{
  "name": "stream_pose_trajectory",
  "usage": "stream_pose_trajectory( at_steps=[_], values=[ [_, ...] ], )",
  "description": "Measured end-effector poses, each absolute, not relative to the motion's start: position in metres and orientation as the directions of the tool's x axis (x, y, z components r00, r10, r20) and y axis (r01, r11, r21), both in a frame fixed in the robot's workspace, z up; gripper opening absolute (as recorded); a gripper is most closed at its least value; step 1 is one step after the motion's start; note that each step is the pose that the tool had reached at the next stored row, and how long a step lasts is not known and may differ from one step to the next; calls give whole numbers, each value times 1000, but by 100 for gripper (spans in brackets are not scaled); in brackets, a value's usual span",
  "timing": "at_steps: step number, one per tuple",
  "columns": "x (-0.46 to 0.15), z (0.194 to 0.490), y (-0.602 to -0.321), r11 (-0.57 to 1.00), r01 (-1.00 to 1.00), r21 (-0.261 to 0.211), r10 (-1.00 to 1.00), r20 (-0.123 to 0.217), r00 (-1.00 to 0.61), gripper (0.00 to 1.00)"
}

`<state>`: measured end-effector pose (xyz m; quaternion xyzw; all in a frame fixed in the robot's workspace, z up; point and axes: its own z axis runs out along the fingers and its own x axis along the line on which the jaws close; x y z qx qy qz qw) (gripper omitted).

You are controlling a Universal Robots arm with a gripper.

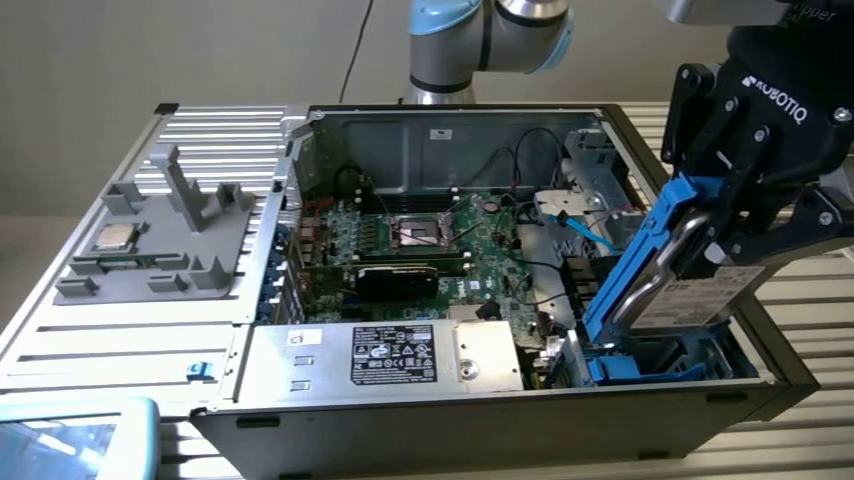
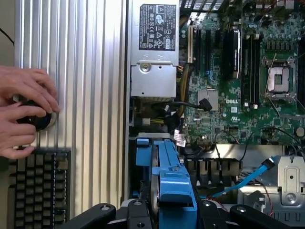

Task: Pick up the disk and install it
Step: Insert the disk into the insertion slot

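Black and chunky, the tool [image 1: 727, 232] is closed on the disk [image 1: 671, 295], one finger on each flat side, and grips it near its top end. The disk hangs on a slant, with its blue frame toward the inside of the computer case [image 1: 400, 425]. Its low end is down by the blue drive bay [image 1: 654, 368] in the corner on the exterior view's right. It may be touching the bay, but I cannot tell for sure. Because the disk leans, its corner could catch on the bay's edge and jam. It could also snag the thin blue cable [image 1: 589, 226] close beside it. The exterior view shows the lean and the bay below. The wrist view looks straight down along the disk's edge, so the lean is hard to see there. It does show a person's hands [image 2: 28, 90] by a keyboard [image 2: 35, 188], well apart from the case.
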<state>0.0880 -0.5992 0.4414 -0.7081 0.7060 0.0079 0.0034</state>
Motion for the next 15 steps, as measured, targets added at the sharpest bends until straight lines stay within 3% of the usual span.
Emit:
stream_pose_trajectory(
  at_steps=[15],
  values=[
    [87, 437, -597, -3, -1000, 1, -1000, -5, 3, 37]
  ],
)
